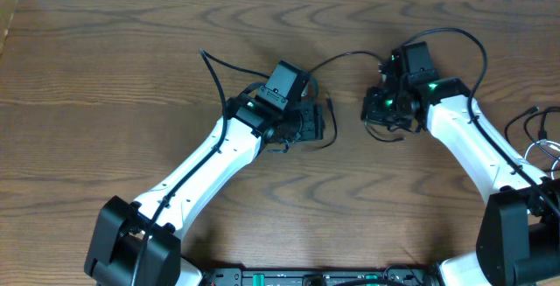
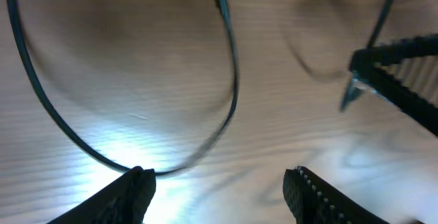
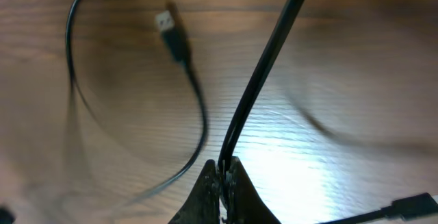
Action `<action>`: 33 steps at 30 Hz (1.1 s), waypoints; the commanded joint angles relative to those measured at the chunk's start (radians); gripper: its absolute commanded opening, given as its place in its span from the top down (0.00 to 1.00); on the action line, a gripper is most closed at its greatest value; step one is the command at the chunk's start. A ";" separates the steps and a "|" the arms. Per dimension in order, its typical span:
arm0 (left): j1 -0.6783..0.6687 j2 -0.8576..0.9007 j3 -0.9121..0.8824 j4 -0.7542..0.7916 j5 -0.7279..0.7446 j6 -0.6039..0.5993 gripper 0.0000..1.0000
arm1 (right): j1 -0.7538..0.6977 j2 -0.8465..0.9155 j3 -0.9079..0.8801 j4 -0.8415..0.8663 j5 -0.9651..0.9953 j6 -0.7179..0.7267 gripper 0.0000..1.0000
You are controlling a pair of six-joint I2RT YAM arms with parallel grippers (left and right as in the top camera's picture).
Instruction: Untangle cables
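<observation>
Right gripper [image 3: 224, 175]: fingers together, clamped on a black cable [image 3: 260, 73]. From the right gripper the cable arcs over the wooden table [image 1: 105, 50] toward the left gripper [image 2: 217, 186], whose fingers stand apart, gripping nothing.

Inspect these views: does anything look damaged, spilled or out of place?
Nothing stands out. The thin black cable curves loosely over the brown wooden table with no visible damage; the right claw pinches it.

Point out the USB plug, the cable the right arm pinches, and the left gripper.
Black USB plug [image 3: 175, 40]: right wrist view, body.
Thin black cable [image 3: 257, 80]: right wrist view, mid-stretch.
Left gripper [image 2: 217, 177]: left wrist view, between open fingers.
</observation>
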 commanded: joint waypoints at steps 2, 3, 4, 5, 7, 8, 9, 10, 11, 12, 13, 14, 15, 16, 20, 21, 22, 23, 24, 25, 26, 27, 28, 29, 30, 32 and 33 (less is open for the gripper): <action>0.005 0.001 -0.002 -0.021 -0.112 0.068 0.34 | 0.050 -0.015 0.012 0.033 -0.132 -0.146 0.99; 0.005 0.001 -0.002 -0.025 -0.112 0.068 0.34 | 0.069 -0.015 0.012 0.044 -0.177 -0.187 0.99; 0.005 0.001 -0.002 -0.029 -0.113 0.069 0.34 | 0.080 -0.015 0.012 0.048 -0.195 -0.199 0.99; 0.005 0.000 -0.002 -0.033 -0.113 0.086 0.34 | 0.092 -0.015 0.012 0.050 -0.207 -0.200 0.99; 0.014 -0.006 -0.002 -0.040 -0.117 0.134 0.34 | 0.116 -0.015 0.012 0.050 -0.208 -0.200 0.99; 0.023 -0.011 -0.002 -0.051 -0.137 0.138 0.34 | 0.127 -0.014 0.012 0.050 -0.205 -0.200 0.99; 0.035 -0.019 -0.002 -0.065 -0.164 0.138 0.34 | 0.140 -0.013 0.012 0.050 -0.201 -0.200 0.99; 0.053 -0.032 -0.002 -0.082 -0.193 0.138 0.34 | 0.154 -0.013 0.012 0.050 -0.192 -0.199 0.99; 0.071 -0.044 -0.002 -0.097 -0.211 0.138 0.34 | 0.167 -0.013 0.012 0.050 -0.179 -0.199 0.99; 0.093 -0.061 -0.002 -0.111 -0.220 0.138 0.34 | 0.183 -0.013 0.012 0.051 -0.163 -0.199 0.99; 0.119 -0.080 -0.002 -0.123 -0.220 0.138 0.34 | 0.196 -0.013 0.012 0.055 -0.150 -0.199 0.99; 0.143 -0.097 -0.002 -0.134 -0.220 0.138 0.34 | 0.211 -0.013 0.012 0.061 -0.140 -0.199 0.99; 0.169 -0.117 -0.002 -0.146 -0.220 0.137 0.34 | 0.229 -0.013 0.012 0.070 -0.128 -0.200 0.99; 0.193 -0.135 -0.002 -0.156 -0.220 0.136 0.34 | 0.243 -0.013 0.012 0.078 -0.116 -0.200 0.99; 0.276 -0.192 -0.002 -0.204 -0.221 0.131 0.34 | 0.301 -0.013 0.012 0.119 -0.059 -0.200 0.99; 0.294 -0.199 -0.002 -0.217 -0.228 0.131 0.34 | 0.311 -0.013 0.012 0.125 -0.050 -0.200 0.99; 0.311 -0.202 -0.002 -0.235 -0.247 0.130 0.34 | 0.322 -0.013 0.012 0.133 -0.043 -0.200 0.99; 0.324 -0.202 -0.002 -0.249 -0.270 0.130 0.34 | 0.331 -0.013 0.012 0.138 -0.043 -0.200 0.99; 0.336 -0.198 -0.002 -0.265 -0.295 0.130 0.34 | 0.338 -0.013 0.012 0.143 -0.043 -0.200 0.99; 0.349 -0.192 -0.002 -0.282 -0.318 0.130 0.34 | 0.344 -0.013 0.012 0.147 -0.043 -0.200 0.99; 0.360 -0.184 -0.002 -0.296 -0.330 0.130 0.34 | 0.349 -0.013 0.012 0.148 -0.034 -0.200 0.99; 0.372 -0.175 -0.002 -0.309 -0.330 0.130 0.34 | 0.353 -0.013 0.012 0.148 -0.018 -0.199 0.99; 0.386 -0.164 -0.003 -0.325 -0.330 0.126 0.34 | 0.354 -0.013 0.012 0.147 0.000 -0.197 0.99; 0.399 -0.154 -0.003 -0.337 -0.330 0.117 0.34 | 0.354 -0.013 0.012 0.146 0.015 -0.190 0.99; 0.410 -0.143 -0.004 -0.349 -0.330 0.106 0.34 | 0.354 -0.013 0.012 0.145 0.037 -0.179 0.99; 0.435 -0.117 -0.004 -0.367 -0.330 0.096 0.34 | 0.354 -0.013 0.012 0.144 0.066 -0.169 0.99; 0.450 -0.100 -0.004 -0.373 -0.331 0.096 0.35 | 0.353 -0.013 0.012 0.144 0.070 -0.169 0.99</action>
